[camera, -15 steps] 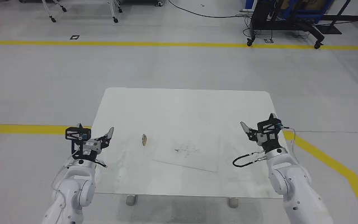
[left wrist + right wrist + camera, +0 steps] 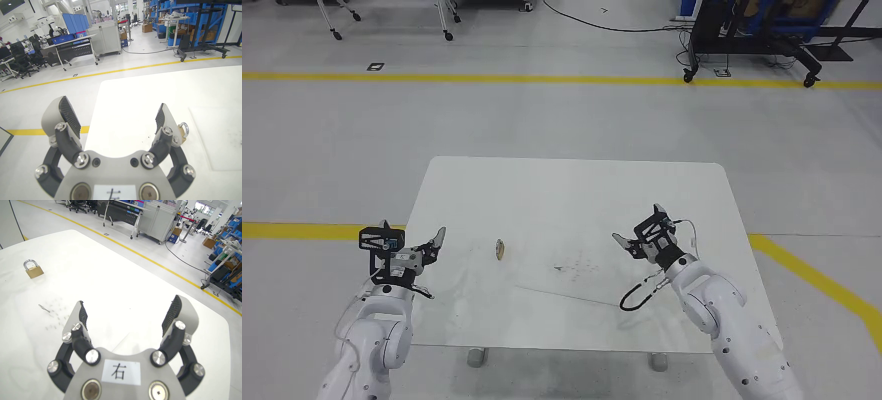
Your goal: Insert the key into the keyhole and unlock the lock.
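Observation:
A small brass padlock (image 2: 500, 249) (image 2: 33, 269) (image 2: 183, 131) with a silver shackle lies on the white table (image 2: 572, 190), left of centre. A small silver key (image 2: 44, 308) (image 2: 562, 267) lies flat near the table's middle, among grey smudges. My right gripper (image 2: 638, 232) (image 2: 130, 311) hovers open over the table, right of the key, with nothing between its fingers. My left gripper (image 2: 425, 246) (image 2: 115, 115) is open at the table's left edge, short of the padlock, which one finger partly hides in the left wrist view.
A thin clear sheet (image 2: 577, 290) lies on the table's front middle. A black cable (image 2: 642, 292) loops from the right arm just above the table. Grey floor with yellow lines (image 2: 542, 77) surrounds the table.
My right gripper has swung left from the table's right edge to over the table, closer to the key. The left arm, padlock and key have stayed put.

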Robot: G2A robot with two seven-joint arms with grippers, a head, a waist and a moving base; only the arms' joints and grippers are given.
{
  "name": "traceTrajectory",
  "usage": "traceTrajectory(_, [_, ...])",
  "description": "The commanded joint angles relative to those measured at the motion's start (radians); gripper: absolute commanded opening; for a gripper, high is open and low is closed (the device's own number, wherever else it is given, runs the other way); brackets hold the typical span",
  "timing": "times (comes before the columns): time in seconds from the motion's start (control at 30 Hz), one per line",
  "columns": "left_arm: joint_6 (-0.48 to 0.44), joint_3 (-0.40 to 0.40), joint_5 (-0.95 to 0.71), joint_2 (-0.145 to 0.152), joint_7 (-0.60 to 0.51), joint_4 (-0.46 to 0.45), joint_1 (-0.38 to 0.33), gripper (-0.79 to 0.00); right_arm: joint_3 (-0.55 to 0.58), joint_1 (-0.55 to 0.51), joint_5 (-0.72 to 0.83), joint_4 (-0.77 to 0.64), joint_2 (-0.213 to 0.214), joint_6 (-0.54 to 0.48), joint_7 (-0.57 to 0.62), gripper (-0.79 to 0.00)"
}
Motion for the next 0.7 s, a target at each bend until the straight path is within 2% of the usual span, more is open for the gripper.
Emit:
traceTrajectory(0.0, [0.000, 0.000, 0.000, 0.000, 0.000, 0.000, 0.000, 0.000, 0.000, 0.000, 0.000, 0.000, 0.000, 0.000, 0.000, 0.000])
traceTrajectory(0.13, [0.000, 0.000, 0.000, 0.000, 0.000, 0.000, 0.000, 0.000, -0.012, 0.003, -0.007, 0.008, 0.000, -0.020, 0.010, 0.000])
traceTrajectory(0.23, [0.000, 0.000, 0.000, 0.000, 0.000, 0.000, 0.000, 0.000, -0.063, 0.054, -0.024, 0.037, -0.004, -0.097, 0.029, 0.000])
traceTrajectory(0.4, [0.000, 0.000, 0.000, 0.000, 0.000, 0.000, 0.000, 0.000, -0.186, 0.140, -0.100, 0.073, -0.020, -0.154, 0.067, 0.000])
traceTrajectory(0.5, [0.000, 0.000, 0.000, 0.000, 0.000, 0.000, 0.000, 0.000, -0.255, 0.189, -0.108, 0.112, -0.032, -0.207, 0.060, 0.000])
traceTrajectory(0.6, [0.000, 0.000, 0.000, 0.000, 0.000, 0.000, 0.000, 0.000, -0.292, 0.238, -0.077, 0.167, -0.039, -0.304, 0.011, 0.000])
traceTrajectory(0.63, [0.000, 0.000, 0.000, 0.000, 0.000, 0.000, 0.000, 0.000, -0.301, 0.251, -0.075, 0.184, -0.040, -0.335, -0.008, -0.018])
traceTrajectory(0.67, [0.000, 0.000, 0.000, 0.000, 0.000, 0.000, 0.000, 0.000, -0.310, 0.264, -0.077, 0.199, -0.041, -0.367, -0.029, -0.132])
